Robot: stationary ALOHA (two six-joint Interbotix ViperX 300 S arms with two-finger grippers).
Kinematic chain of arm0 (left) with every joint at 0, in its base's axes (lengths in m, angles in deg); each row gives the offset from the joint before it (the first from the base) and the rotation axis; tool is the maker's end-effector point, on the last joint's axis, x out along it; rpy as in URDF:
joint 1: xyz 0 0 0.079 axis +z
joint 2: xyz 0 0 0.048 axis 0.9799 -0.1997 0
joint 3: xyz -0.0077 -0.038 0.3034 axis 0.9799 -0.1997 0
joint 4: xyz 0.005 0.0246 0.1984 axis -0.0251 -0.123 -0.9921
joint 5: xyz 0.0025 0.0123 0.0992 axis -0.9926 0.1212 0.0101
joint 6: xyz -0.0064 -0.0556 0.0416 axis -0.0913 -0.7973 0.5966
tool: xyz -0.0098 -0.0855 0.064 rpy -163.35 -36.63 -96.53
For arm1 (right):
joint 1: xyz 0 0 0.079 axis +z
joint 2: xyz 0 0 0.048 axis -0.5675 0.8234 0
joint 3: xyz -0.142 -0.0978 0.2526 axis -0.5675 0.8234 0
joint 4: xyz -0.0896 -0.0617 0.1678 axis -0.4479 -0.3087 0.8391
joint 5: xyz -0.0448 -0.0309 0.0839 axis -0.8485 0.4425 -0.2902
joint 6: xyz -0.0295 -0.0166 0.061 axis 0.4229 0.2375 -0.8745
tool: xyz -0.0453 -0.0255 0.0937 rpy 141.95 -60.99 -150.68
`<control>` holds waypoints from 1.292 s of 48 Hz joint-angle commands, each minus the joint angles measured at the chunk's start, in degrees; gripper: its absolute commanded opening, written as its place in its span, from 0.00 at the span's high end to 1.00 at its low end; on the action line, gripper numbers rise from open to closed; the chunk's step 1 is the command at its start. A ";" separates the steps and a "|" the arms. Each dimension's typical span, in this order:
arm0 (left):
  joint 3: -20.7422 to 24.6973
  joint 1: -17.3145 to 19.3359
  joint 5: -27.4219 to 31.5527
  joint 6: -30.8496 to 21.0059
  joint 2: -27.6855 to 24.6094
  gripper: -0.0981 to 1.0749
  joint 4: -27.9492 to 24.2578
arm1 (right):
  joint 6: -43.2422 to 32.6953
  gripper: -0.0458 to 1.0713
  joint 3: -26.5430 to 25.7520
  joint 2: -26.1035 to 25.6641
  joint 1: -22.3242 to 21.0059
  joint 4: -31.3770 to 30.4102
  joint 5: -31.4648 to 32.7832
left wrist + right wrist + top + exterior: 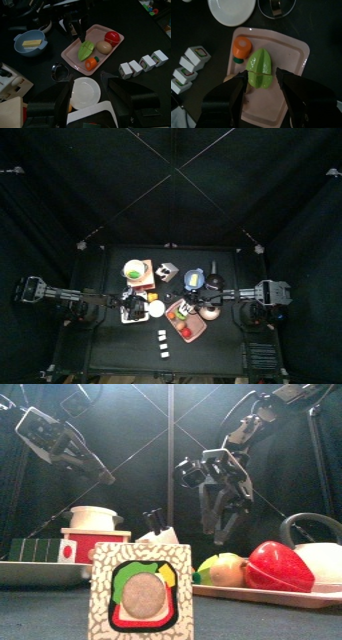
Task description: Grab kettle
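The right gripper (263, 82) hangs with its jaws spread wide, holding nothing. Directly beneath them lies a green vegetable (261, 68) on the pink tray (294, 50), with an orange carrot piece (242, 48) just beyond. Past the tray's far edge sit a white plate (232, 10) and a dark ring (278, 6). The kettle (209, 312) stands beside the tray, apart from the jaws. The left gripper (89, 97) hovers open above the white plate.
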State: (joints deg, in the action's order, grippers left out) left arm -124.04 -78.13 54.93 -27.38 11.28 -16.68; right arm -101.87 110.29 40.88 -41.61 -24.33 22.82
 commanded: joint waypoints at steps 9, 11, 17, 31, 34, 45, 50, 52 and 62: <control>0.79 0.35 -0.53 0.00 0.09 0.20 0.09 | 0.18 0.21 7.91 -14.50 -0.88 0.18 -14.77; 0.79 0.35 -0.79 0.00 0.09 0.20 0.09 | 0.26 0.21 9.67 -16.61 -1.05 -0.09 -17.40; 0.88 0.62 -1.32 0.00 0.09 0.20 0.09 | 0.53 0.21 15.03 -22.76 -1.85 -1.85 -25.40; 0.44 1.32 -3.08 0.00 0.09 0.20 0.35 | 0.35 0.21 24.61 -34.19 -1.85 -13.18 -32.34; 0.79 1.49 -3.08 0.09 0.09 0.20 0.35 | 0.26 0.21 26.10 -35.24 -1.67 -14.50 -32.78; 1.58 1.85 -3.69 -0.09 0.09 0.20 0.44 | 0.44 0.21 26.98 -35.24 -1.05 -16.26 -30.67; 1.58 1.76 -4.04 0.00 0.09 0.20 0.62 | 0.35 0.21 26.72 -35.77 -0.18 -17.14 -25.14; 1.58 1.67 -4.04 0.00 0.09 0.20 0.79 | 0.44 0.21 26.72 -36.12 0.26 -17.31 -22.41; 1.67 1.05 -6.42 -0.18 0.09 0.20 2.46 | 0.44 0.21 27.25 -37.53 3.43 -17.67 -8.96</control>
State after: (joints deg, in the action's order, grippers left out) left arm -124.04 -76.72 50.45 -27.47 11.19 -15.09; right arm -101.52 138.15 3.79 -39.14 -41.91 10.07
